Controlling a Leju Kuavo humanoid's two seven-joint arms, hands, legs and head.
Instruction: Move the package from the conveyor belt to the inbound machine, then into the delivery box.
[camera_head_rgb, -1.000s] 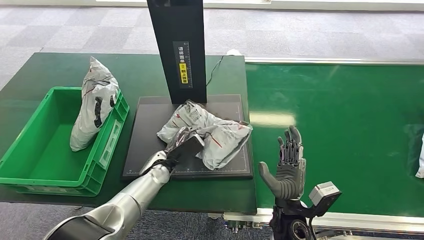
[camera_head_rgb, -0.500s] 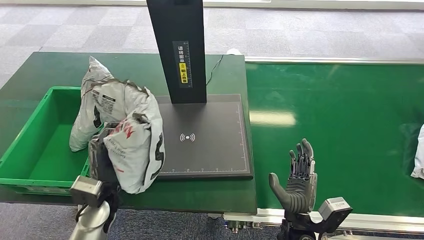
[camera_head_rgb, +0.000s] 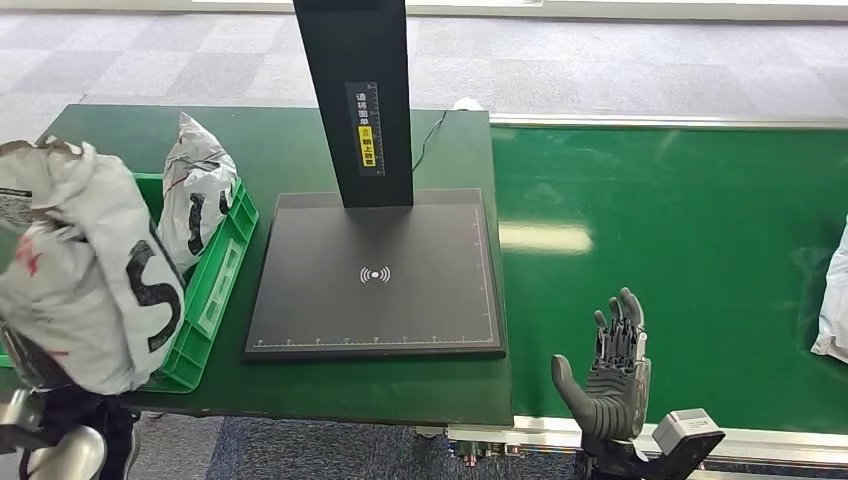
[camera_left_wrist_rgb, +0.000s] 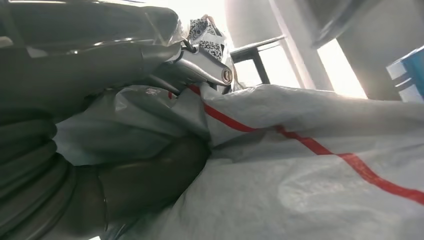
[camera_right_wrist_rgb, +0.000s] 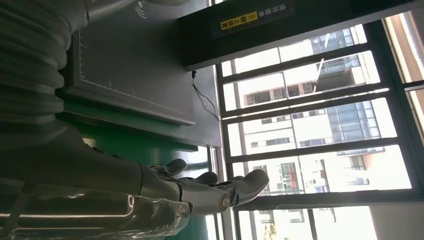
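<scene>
A crumpled white package (camera_head_rgb: 85, 270) with black and red print hangs at the far left, over the near end of the green delivery box (camera_head_rgb: 222, 262). My left hand (camera_left_wrist_rgb: 145, 175) grips it from below and is mostly hidden behind it; up close the package (camera_left_wrist_rgb: 310, 175) shows a red stripe. My right hand (camera_head_rgb: 612, 362) is raised with its fingers apart and nothing in it, above the near edge of the conveyor belt (camera_head_rgb: 680, 230). The right hand (camera_right_wrist_rgb: 200, 192) also looks empty from the wrist. The inbound machine's black plate (camera_head_rgb: 375, 275) is bare.
A second white package (camera_head_rgb: 197, 185) stands upright in the delivery box's far end. Another white package (camera_head_rgb: 835, 305) lies on the belt at the right edge. The machine's black post (camera_head_rgb: 358, 95) rises behind the plate, and a thin cable (camera_head_rgb: 430, 135) runs from it.
My left hand lifted the package off the machine's plate and carried it left, to above the box. My right hand sank a little toward the near edge. The package at the right edge shows more.
</scene>
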